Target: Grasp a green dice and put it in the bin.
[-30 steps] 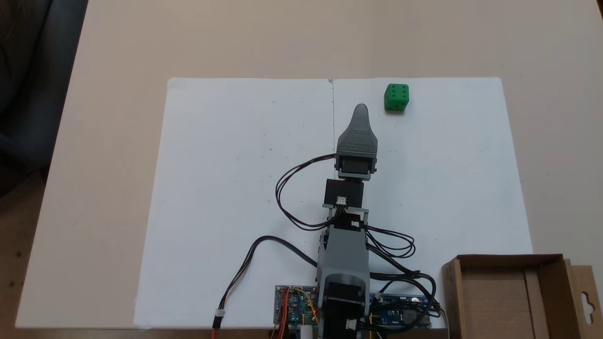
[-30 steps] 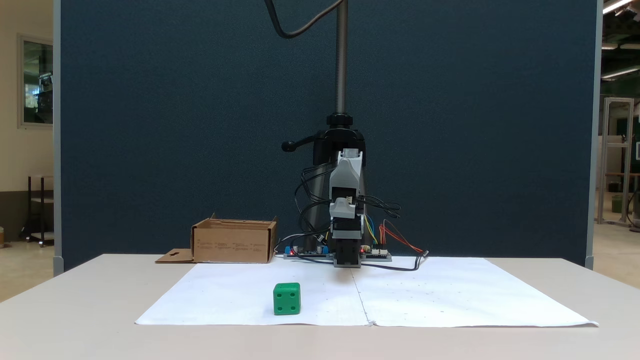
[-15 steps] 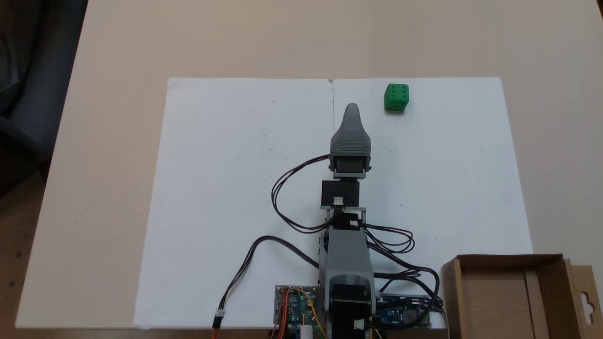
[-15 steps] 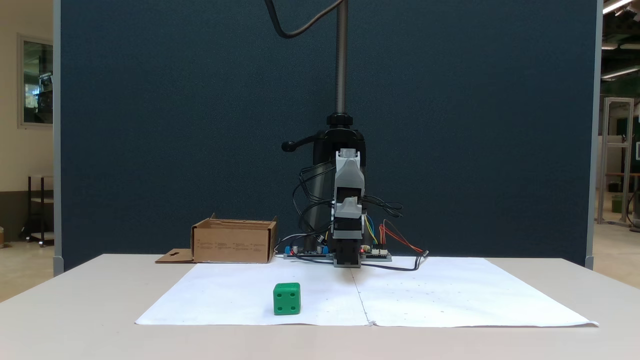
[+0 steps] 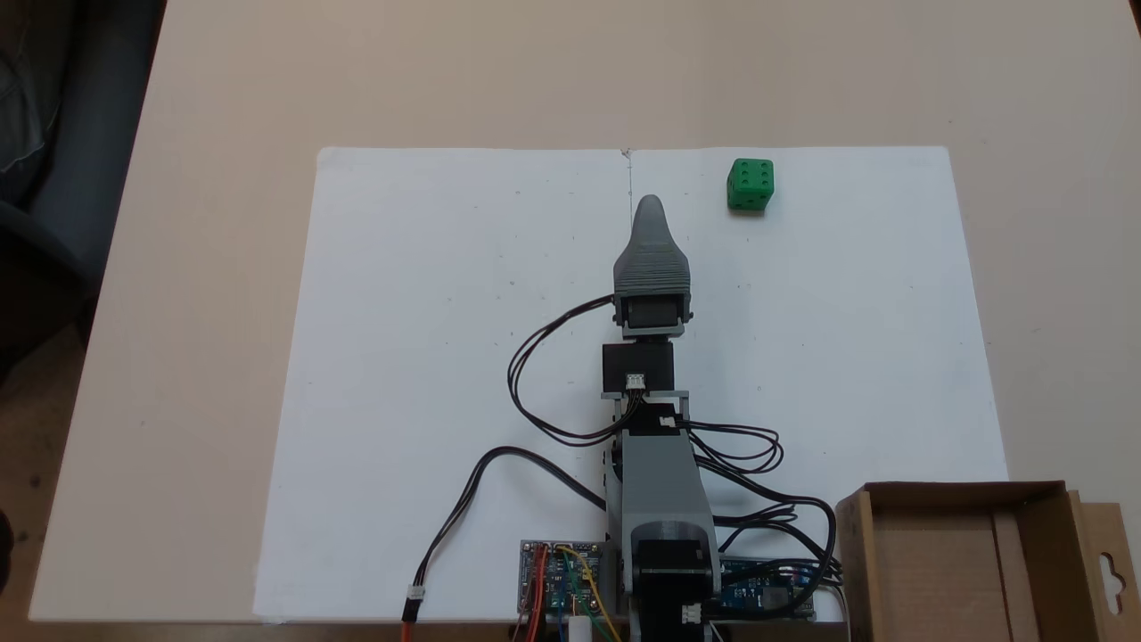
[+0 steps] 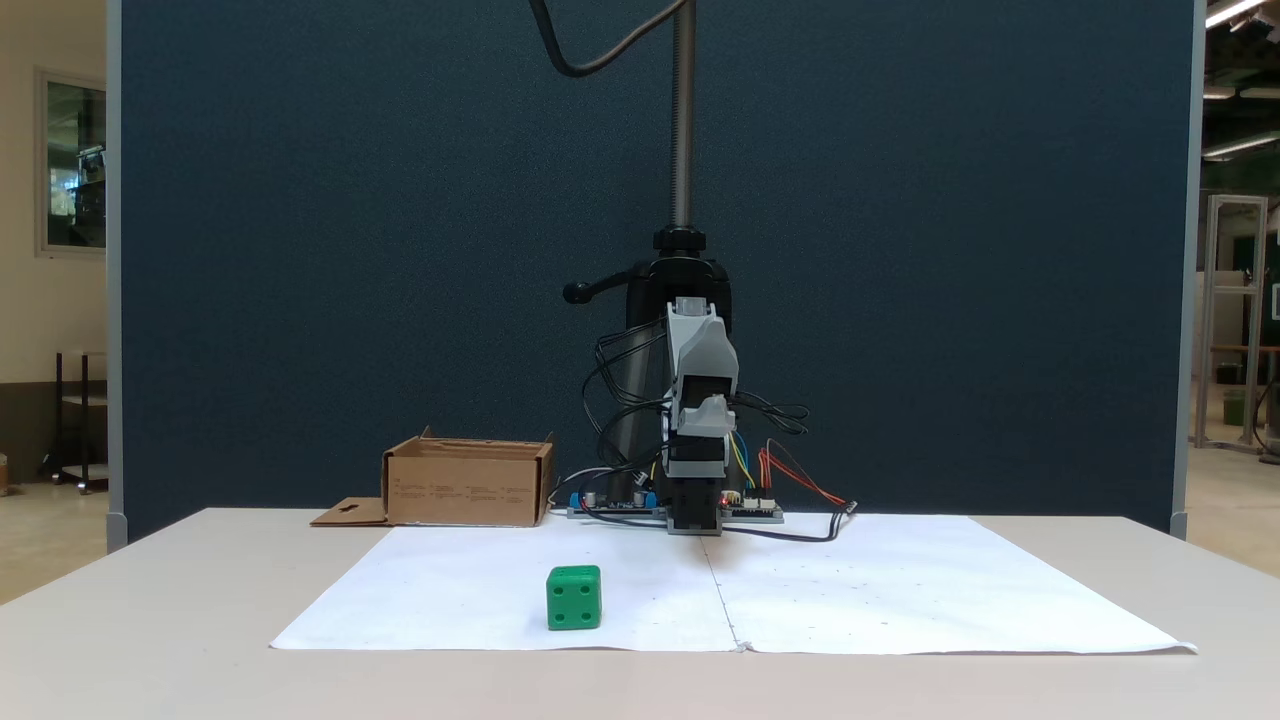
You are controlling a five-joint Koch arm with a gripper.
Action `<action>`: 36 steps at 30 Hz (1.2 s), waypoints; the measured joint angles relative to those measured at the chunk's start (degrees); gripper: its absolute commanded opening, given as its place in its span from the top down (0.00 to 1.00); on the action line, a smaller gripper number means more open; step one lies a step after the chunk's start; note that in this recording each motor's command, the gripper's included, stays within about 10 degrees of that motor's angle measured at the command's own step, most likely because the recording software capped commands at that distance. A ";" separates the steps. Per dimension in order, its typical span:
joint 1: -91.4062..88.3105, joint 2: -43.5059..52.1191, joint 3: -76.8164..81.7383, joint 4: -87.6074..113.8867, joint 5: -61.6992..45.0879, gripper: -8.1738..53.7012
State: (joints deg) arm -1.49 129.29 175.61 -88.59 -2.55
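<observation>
The green dice (image 5: 750, 185) sits alone near the far edge of the white paper, right of its centre seam; in the other fixed view the dice (image 6: 574, 597) is at the front, left of centre. My gripper (image 5: 649, 203) hangs above the seam, about a hand's width left of the dice and apart from it. Its grey jaws lie one over the other, so their gap is hidden. It points toward the camera as gripper (image 6: 710, 410). The bin (image 5: 936, 571), a brown cardboard box, stands beside my base with bare cardboard showing inside; the bin (image 6: 468, 487) is also at the back left.
Circuit boards (image 5: 560, 584) and looping black cables (image 5: 535, 392) crowd my base. The white paper (image 5: 428, 374) covers the table's middle. A metal post (image 6: 683, 110) and a blue partition (image 6: 350, 250) rise behind me. A dark chair (image 5: 45, 178) stands off the table's left edge.
In the top-down view my gripper has swung slightly left, away from the dice, from right of the paper seam to over it. The dice and bin have not moved.
</observation>
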 measured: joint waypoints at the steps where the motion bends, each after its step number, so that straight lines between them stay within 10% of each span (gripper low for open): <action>1: 0.26 0.00 0.00 1.93 0.00 0.16; 36: 7.56 -0.09 -63.02 121.03 0.00 0.17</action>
State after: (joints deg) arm 6.06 129.20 112.59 32.43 -2.55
